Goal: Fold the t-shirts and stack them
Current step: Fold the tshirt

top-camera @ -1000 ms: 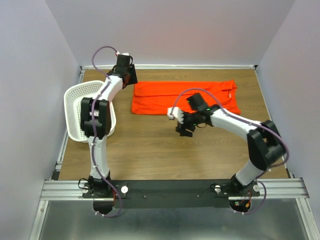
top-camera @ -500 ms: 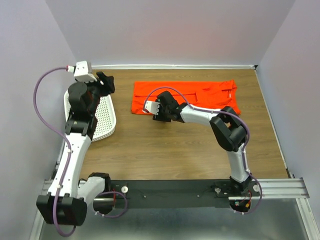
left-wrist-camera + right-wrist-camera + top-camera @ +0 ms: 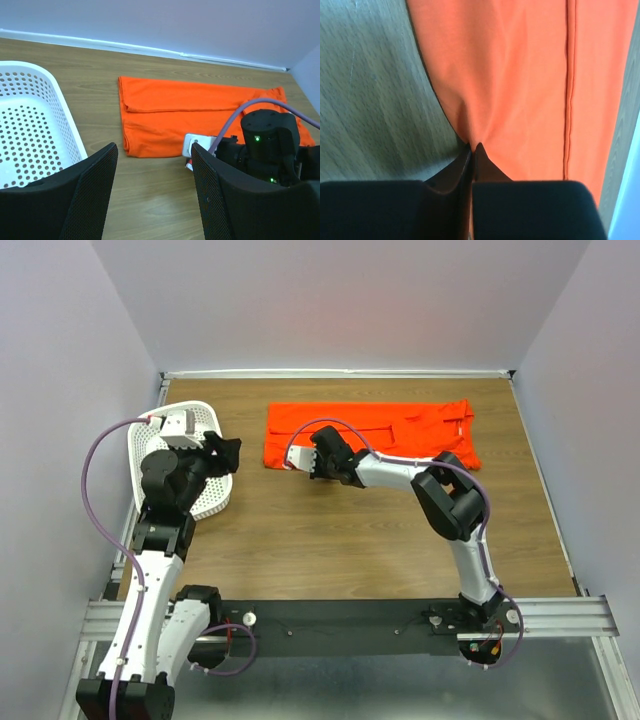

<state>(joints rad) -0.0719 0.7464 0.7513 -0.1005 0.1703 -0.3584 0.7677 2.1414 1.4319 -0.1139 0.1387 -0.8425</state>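
The left arm (image 3: 165, 530) rises from its base at 7 o'clock with the elbow high, and its wrist is bent over the white basket (image 3: 150, 440), which sits at 9 o'clock on the table (image 3: 330, 540). The left gripper (image 3: 226, 453) points toward 2 o'clock. Its fingers (image 3: 80, 195) are spread wide with nothing between them.

The right arm (image 3: 455, 500) comes up from 5 o'clock and folds sharply at the elbow. Its forearm runs low toward 10 o'clock, to the near left corner of the t-shirt (image 3: 370, 430). The right gripper (image 3: 472, 148) has its fingers pressed together, pinching the near edge of the cloth.

From above, the right fingertips are hidden under the wrist, and the left arm covers part of the basket. In the left wrist view the black body of the right wrist blocks the pinch and the shirt's near right part, and the basket is cut off at the left edge. The right wrist view shows only a patch of cloth beside bare wood.

The t-shirt lies at 12 o'clock on the table, well apart from the basket. It is bright orange-red and folded into a long band, with a narrow flap turned over along its far edge. A straight seam runs along it, and the cloth puckers into small creases where the fingers grip.
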